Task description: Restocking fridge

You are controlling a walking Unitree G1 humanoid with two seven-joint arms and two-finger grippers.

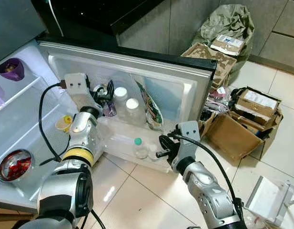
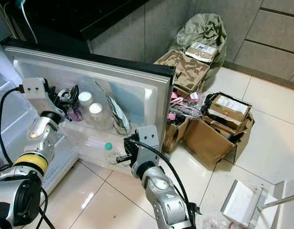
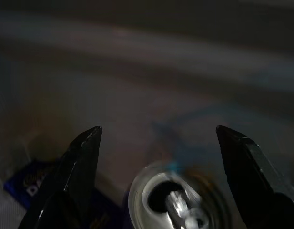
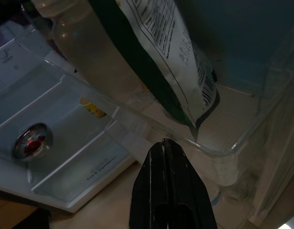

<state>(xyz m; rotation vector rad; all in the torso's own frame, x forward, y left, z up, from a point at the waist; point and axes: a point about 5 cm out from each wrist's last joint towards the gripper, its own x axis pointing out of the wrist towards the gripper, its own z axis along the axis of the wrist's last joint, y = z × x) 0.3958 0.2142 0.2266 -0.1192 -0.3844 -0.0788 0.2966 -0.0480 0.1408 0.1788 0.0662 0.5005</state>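
Hovering left pincer (image 3: pixel 158 138) spread wide over can (image 3: pixel 177 198), untouched; right pincer (image 4: pixel 167 148) clenched, nothing held.

The fridge door (image 1: pixel 185 90) stands swung open toward the tiled floor, its white inner face showing two clear shelves. On the farther, upper shelf, from left to right, stand a silver drink can (image 1: pixel 103 91) with its pull-tab top up and a purple wrapper beside it, then two clear bottles with white caps (image 1: pixel 126 109) set touching side by side, then a green-and-white printed pouch (image 1: pixel 150 107) standing on edge and leaning. On the nearer, lower shelf a small clear bottle with a teal cap (image 1: pixel 139 148) stands upright, right of the shelf's middle.
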